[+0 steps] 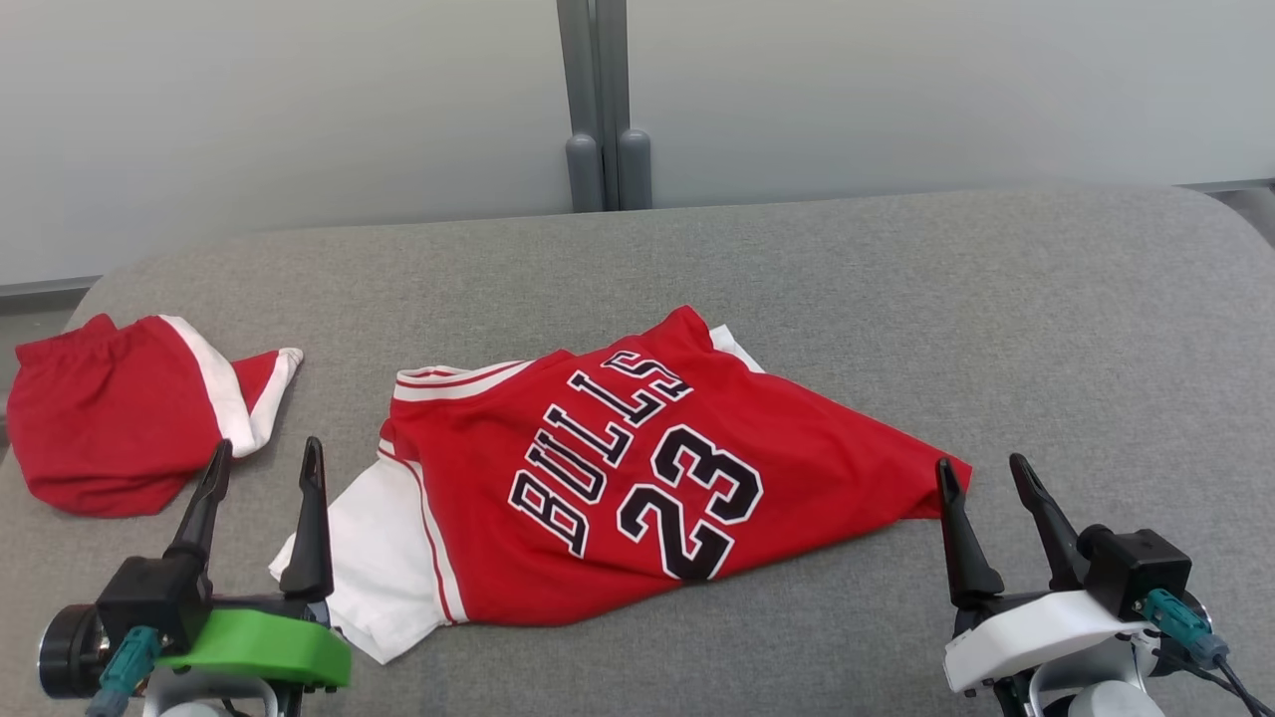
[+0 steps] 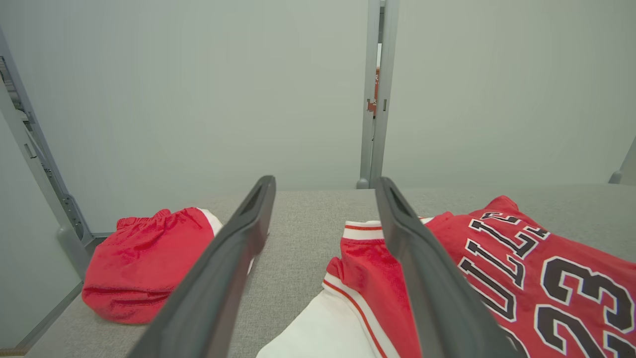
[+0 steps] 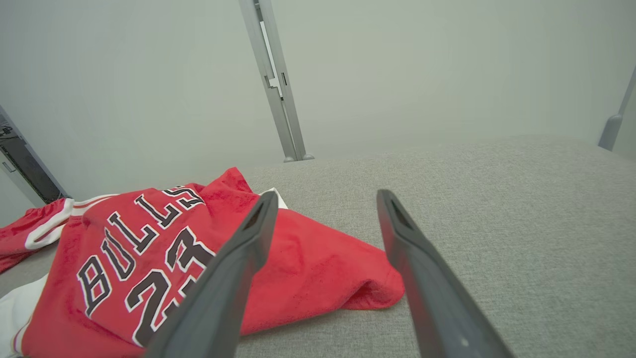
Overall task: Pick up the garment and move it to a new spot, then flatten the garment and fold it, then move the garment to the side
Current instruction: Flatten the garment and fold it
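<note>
Both tools, left tool (image 1: 267, 450) and right tool (image 1: 980, 466), stand wide open, holding nothing. Between them on the gray table (image 1: 896, 299), the red jersey (image 1: 618, 478) lies lengthwise left-to-right, tapering toward the right tool. Its "BULLS 23" lettering slants up to the right. Red shorts (image 1: 110, 418) lie at far left.

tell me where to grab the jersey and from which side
Pinch the jersey at both ends: the pointed red corner beside the right gripper, from the right, and the white edge near the left gripper, from the left. It lies slack, stretched sideways, both ends free.
</note>
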Available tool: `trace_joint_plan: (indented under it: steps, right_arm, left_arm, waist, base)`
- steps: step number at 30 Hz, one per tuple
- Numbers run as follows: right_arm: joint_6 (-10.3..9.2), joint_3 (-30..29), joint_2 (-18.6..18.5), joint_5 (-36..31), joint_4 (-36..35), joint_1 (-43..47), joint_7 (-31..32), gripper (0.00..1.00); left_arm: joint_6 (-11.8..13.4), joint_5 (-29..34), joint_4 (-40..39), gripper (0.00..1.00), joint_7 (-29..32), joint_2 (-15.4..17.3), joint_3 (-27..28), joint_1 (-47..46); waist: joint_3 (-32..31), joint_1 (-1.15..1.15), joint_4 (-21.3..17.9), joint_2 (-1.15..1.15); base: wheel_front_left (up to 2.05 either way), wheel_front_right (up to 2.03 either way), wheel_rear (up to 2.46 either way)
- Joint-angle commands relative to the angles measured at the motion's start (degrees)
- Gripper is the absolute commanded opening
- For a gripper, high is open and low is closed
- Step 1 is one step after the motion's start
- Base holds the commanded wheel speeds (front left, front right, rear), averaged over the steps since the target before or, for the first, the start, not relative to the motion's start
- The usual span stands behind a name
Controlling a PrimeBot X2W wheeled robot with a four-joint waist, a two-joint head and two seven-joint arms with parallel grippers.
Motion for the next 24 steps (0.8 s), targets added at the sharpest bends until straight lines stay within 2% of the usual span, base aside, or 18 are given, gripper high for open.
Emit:
trace_joint_plan:
  steps: [1,8,24]
  right_arm:
    - [0.0,-0.24,-0.16,-0.41,-0.29,0.58,0.15,1.0]
    - [0.0,-0.57,-0.16,-0.63,-0.98,1.21,0.67,1.0]
    - [0.0,-2.4,-0.17,-1.75,-0.02,0.08,2.12,1.0]
  left_arm:
    - [0.43,0.66,-1.21,1.0,-0.18,-0.57,0.82,1.79]
    - [-1.23,2.94,-4.97,1.0,-0.11,-2.43,2.78,7.2]
    - [-3.81,5.67,-5.22,1.0,-0.11,-4.42,6.39,6.0]
  waist:
    - [-0.17,0.0,0.22,0.0]
    - [-0.2,0.0,0.62,0.0]
    - [0.57,0.0,0.71,0.0]
  base:
    - [0.0,0.0,0.0]
    - [0.0,0.0,0.0]
    - [0.0,0.0,0.0]
